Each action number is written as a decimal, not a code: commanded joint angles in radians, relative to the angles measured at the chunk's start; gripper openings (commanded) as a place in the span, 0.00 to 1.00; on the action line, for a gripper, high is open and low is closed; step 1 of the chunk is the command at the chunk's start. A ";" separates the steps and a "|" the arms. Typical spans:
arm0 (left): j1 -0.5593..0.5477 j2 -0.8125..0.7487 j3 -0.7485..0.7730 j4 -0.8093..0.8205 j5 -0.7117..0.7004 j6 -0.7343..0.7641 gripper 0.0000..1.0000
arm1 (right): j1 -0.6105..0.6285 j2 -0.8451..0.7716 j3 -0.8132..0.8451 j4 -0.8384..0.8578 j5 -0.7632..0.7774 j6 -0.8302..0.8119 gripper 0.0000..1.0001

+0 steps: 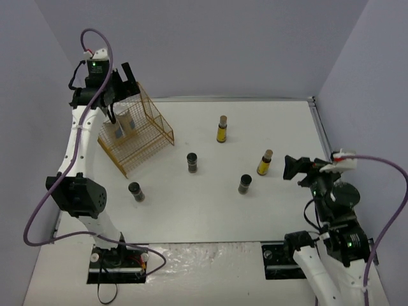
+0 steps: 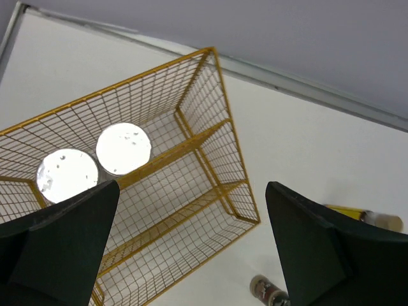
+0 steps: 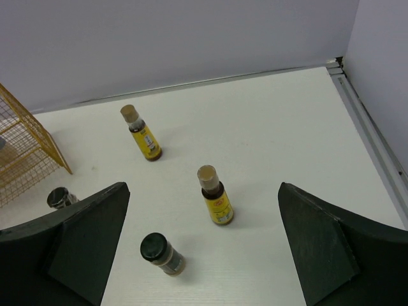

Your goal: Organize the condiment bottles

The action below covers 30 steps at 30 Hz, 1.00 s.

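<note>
The surface point(image 1: 210, 210) bears a gold rack point(image 1: 143, 143) below the left hand point(image 2: 191, 204). Three dark jars point(image 1: 192, 162) and two yellow bottles point(image 1: 222, 129) stand before the right hand point(image 1: 292, 169).

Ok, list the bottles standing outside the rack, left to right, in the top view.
Leftmost dark jar → middle dark jar → far yellow bottle → right dark jar → right yellow bottle

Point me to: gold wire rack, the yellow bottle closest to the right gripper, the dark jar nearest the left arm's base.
gold wire rack point(image 2: 127, 102), left wrist view, back mesh wall.
yellow bottle point(image 3: 218, 205), right wrist view, labelled body.
dark jar point(image 1: 136, 192), top external view, middle of jar.
</note>
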 commanded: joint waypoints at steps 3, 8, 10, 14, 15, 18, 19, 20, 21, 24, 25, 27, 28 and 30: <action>-0.129 -0.235 -0.321 0.287 0.248 0.137 0.97 | -0.001 0.201 0.095 0.024 -0.078 0.045 1.00; -0.322 -0.221 -0.517 0.546 0.240 0.229 0.97 | 0.000 0.287 0.101 0.026 -0.148 0.055 1.00; -0.367 -0.167 -0.530 0.608 0.239 0.233 0.97 | 0.000 0.297 0.104 0.025 -0.153 0.063 1.00; -0.449 -0.050 -0.519 0.758 0.233 0.279 0.97 | 0.000 0.285 0.099 0.027 -0.154 0.064 1.00; -0.468 -0.029 -0.508 0.790 0.230 0.297 0.97 | 0.000 0.280 0.097 0.027 -0.159 0.061 1.00; -0.505 0.064 -0.467 0.852 0.230 0.319 0.97 | 0.001 0.272 0.086 0.025 -0.180 0.053 1.00; -0.508 0.095 -0.454 0.880 0.234 0.319 0.97 | 0.001 0.269 0.083 0.025 -0.184 0.051 1.00; -0.512 0.125 -0.442 0.910 0.237 0.318 0.97 | 0.002 0.265 0.081 0.025 -0.189 0.050 1.00; -0.515 0.154 -0.432 0.945 0.236 0.317 0.97 | 0.000 0.260 0.080 0.027 -0.193 0.049 1.00; -0.522 0.225 -0.398 0.987 0.214 0.318 0.97 | 0.000 0.249 0.077 0.025 -0.209 0.048 1.00; -0.522 0.249 -0.384 0.995 0.205 0.317 0.97 | 0.000 0.245 0.076 0.025 -0.217 0.049 1.00; -0.523 0.283 -0.361 1.021 0.194 0.311 0.97 | 0.000 0.234 0.072 0.025 -0.231 0.051 1.00; -0.523 0.295 -0.356 1.038 0.190 0.308 0.97 | 0.001 0.229 0.069 0.025 -0.234 0.052 1.00; -0.524 0.315 -0.353 1.076 0.177 0.297 0.96 | 0.001 0.220 0.062 0.025 -0.238 0.051 1.00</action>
